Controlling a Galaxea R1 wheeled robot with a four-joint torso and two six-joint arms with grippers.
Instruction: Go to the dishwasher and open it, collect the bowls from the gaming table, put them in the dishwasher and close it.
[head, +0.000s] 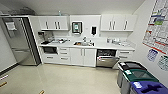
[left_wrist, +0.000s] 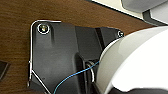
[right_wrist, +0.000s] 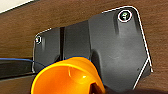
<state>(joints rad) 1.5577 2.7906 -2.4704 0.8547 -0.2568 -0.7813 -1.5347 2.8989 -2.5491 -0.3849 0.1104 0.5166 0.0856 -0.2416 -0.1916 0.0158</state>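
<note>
Kitchenette, seen from across the floor.

Item: dishwasher (head: 107, 58), stainless front, built under the white counter (head: 105, 46) to the right of the sink (head: 83, 43). Door stands ajar, tipped out at the top, dark interior showing above it. Opening step looks at least partly done.

Item: white base cabinets (head: 83, 56) beside it; white wall cabinets (head: 53, 23) above; steel fridge (head: 21, 41) at far left.

Item: three bins (head: 140, 78) along the right wall, with black, green and blue lids, standing near the dishwasher's side of the room.

Item: orange cup-shaped object (right_wrist: 67, 77), close before the right wrist camera; a white rounded object (left_wrist: 135, 62) before the left. Whether either is held cannot be told.

Item: jaws, both arms. State cannot be told.

Item: bowls. None on the counter that can be made out at this range.

Step in hand, by judgement: at the dishwasher leg, well back from the unit. Next move calls for approaching squarely, keeping off the bins, with room left for the door to drop fully.
</note>
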